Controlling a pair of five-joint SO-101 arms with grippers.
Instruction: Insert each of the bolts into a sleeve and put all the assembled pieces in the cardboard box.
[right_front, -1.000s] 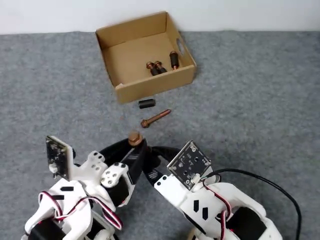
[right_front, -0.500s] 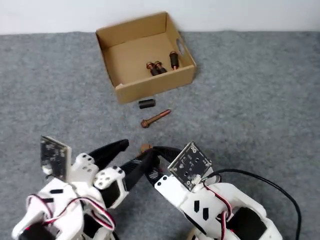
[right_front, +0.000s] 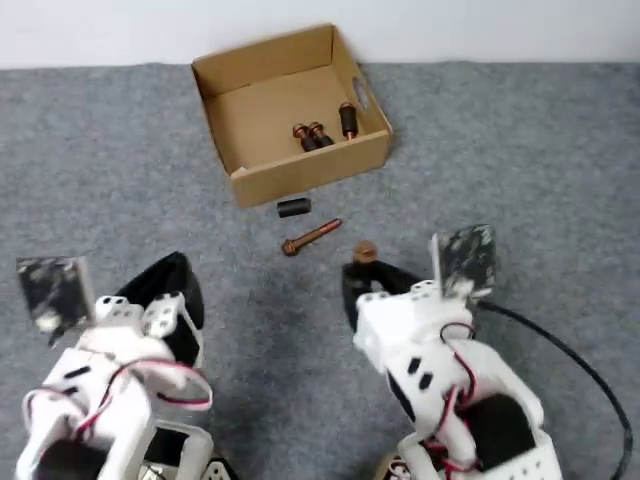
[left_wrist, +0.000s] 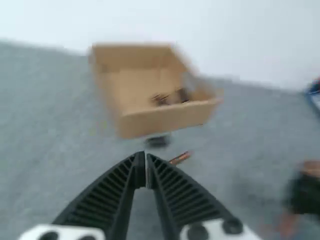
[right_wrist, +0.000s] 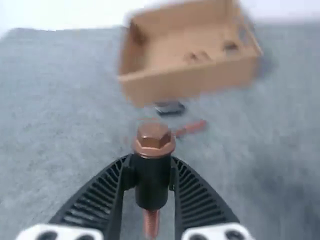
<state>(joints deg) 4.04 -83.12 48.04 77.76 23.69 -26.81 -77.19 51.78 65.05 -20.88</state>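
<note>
Grey carpet, white wall

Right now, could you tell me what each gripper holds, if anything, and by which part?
The right gripper holds a bolt-and-sleeve assembly by the black sleeve, under the bolt's hex head. The left gripper holds nothing.

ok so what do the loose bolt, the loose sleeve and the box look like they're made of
The loose bolt looks like metal with a copper-coloured finish, going by its reddish-brown tone and hex head; plated or solid cannot be told. The loose sleeve is matte black, likely plastic or rubber, with no shine. The box is plain brown cardboard, with thin folded walls and a cut handle slot.
</note>
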